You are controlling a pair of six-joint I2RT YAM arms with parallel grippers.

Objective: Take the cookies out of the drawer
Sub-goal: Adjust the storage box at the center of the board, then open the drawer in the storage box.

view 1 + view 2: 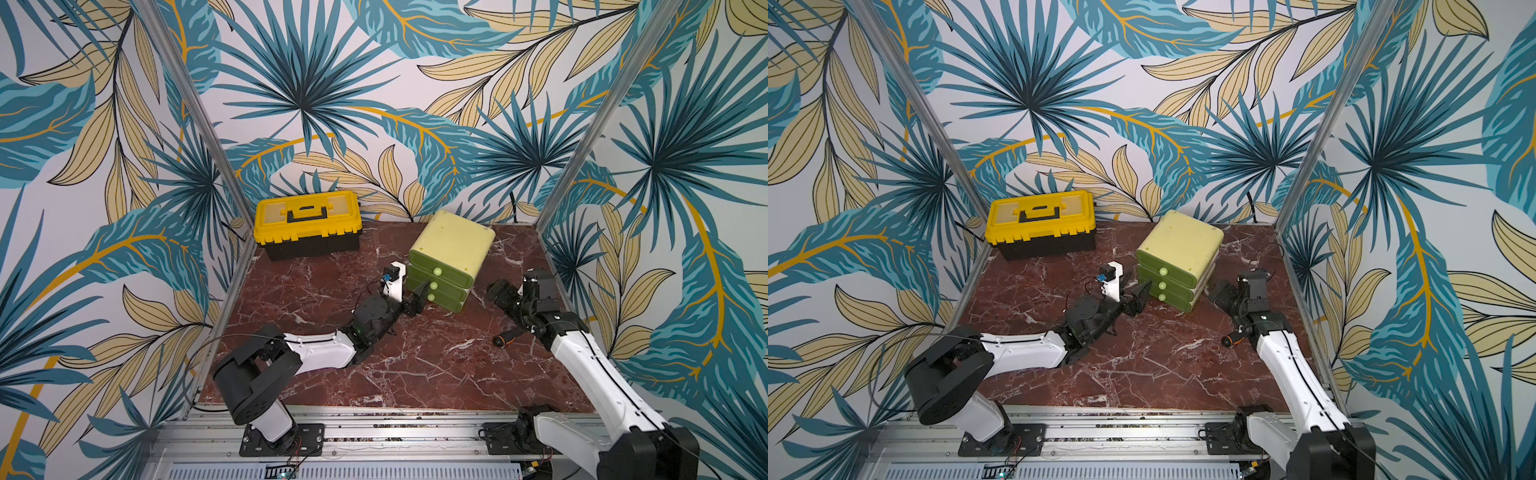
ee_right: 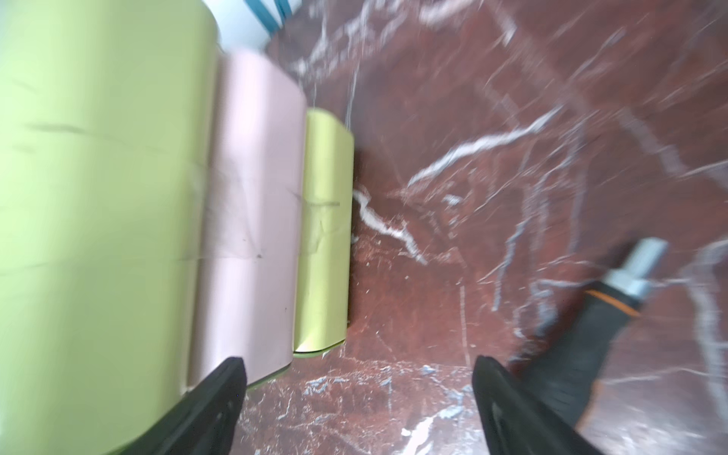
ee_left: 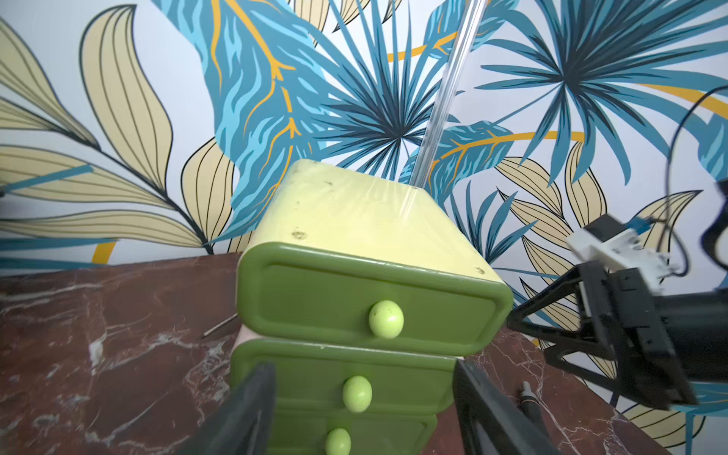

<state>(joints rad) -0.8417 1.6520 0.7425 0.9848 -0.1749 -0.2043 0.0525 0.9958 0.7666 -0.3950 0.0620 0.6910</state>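
The cookies are hidden. A small green cabinet point(image 1: 453, 245) point(image 1: 1183, 241) with a pale yellow top stands at the back right, and all three of its drawers are shut. My left gripper point(image 1: 417, 286) point(image 3: 360, 394) is open at the cabinet's front. The middle drawer point(image 3: 315, 378) has a light green knob point(image 3: 357, 394) that sits between the two fingers, touching neither. My right gripper point(image 1: 496, 288) point(image 2: 358, 394) is open and holds nothing, low beside the cabinet's right side wall point(image 2: 98, 197).
A shut yellow and black toolbox point(image 1: 307, 222) point(image 1: 1040, 222) stands at the back left. A black screwdriver with an orange ring point(image 1: 505, 338) point(image 2: 583, 327) lies on the red marble table point(image 1: 415, 365) next to my right arm. Metal posts and patterned walls close in the sides.
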